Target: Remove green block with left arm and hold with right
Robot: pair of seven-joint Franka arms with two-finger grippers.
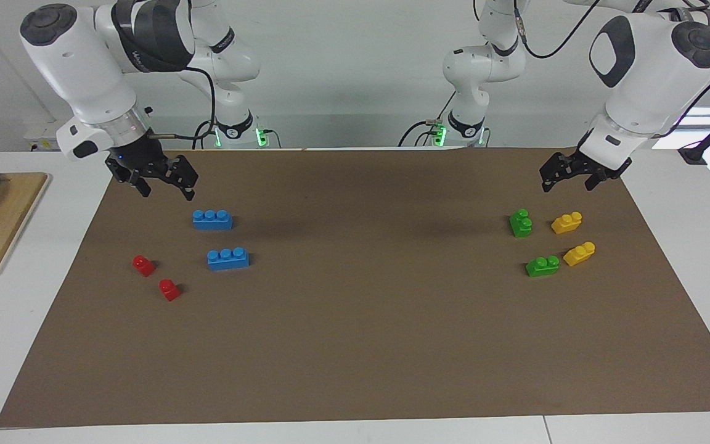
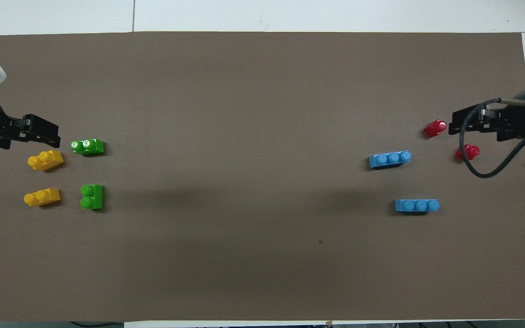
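On the brown mat (image 1: 355,345), at the left arm's end, you see two green blocks. One green block (image 1: 521,222) lies nearer to the robots, the other green block (image 1: 542,266) farther from them, each beside a yellow block (image 1: 567,222). Your left gripper (image 1: 566,177) hangs in the air over the mat's edge near them, fingers open, holding nothing. Your right gripper (image 1: 166,186) hangs over the mat at the right arm's end, fingers open too, near the blue blocks (image 1: 212,219) and red blocks (image 1: 143,265).
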